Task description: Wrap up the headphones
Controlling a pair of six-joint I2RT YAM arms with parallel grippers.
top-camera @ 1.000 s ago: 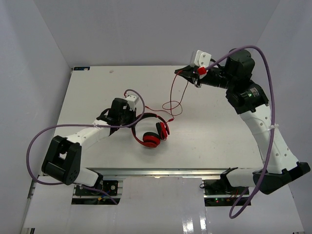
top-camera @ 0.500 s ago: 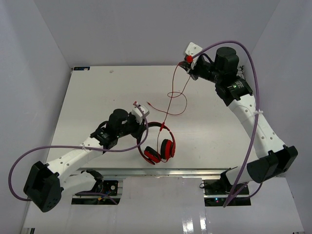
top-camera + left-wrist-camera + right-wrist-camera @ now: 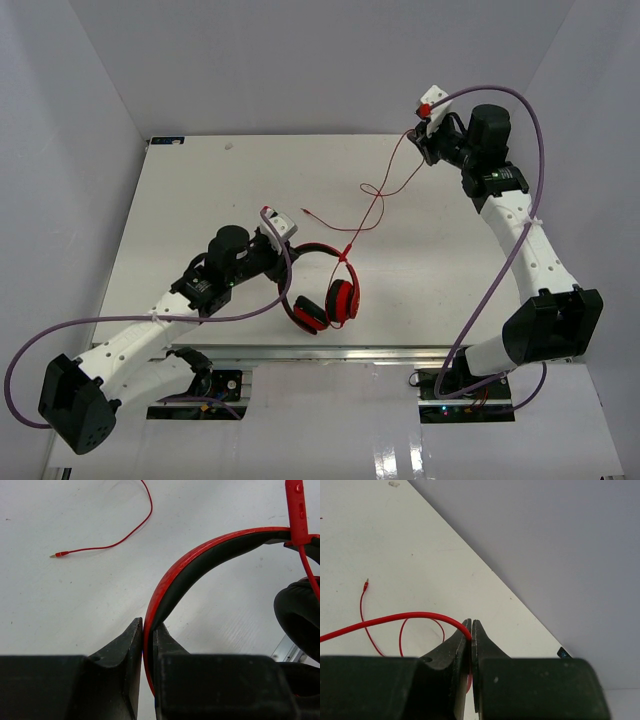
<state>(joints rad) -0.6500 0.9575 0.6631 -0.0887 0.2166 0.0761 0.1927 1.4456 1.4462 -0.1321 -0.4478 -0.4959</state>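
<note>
At the near middle of the table (image 3: 200, 180), the left gripper (image 3: 148, 630) clamps the headband (image 3: 200, 555) of the headphones (image 3: 342, 298) to anchor them, while the right gripper (image 3: 471, 626), pinched on the red cord (image 3: 415, 613), holds it lifted far right, ready for winding

1. White flat table (image 3: 180, 200), matte top, aluminium rail (image 3: 330, 352) along the near edge.
2. Small scuff mark (image 3: 228, 147) near the far-left end; dark tag (image 3: 165, 141) at the far-left corner.
3. Red cord (image 3: 330, 224): its plug (image 3: 304, 210) and the stretch behind it lie flat mid-table.
4. Headphones (image 3: 342, 298): cups over the near edge zone; can't tell if they rest on the top.
</note>
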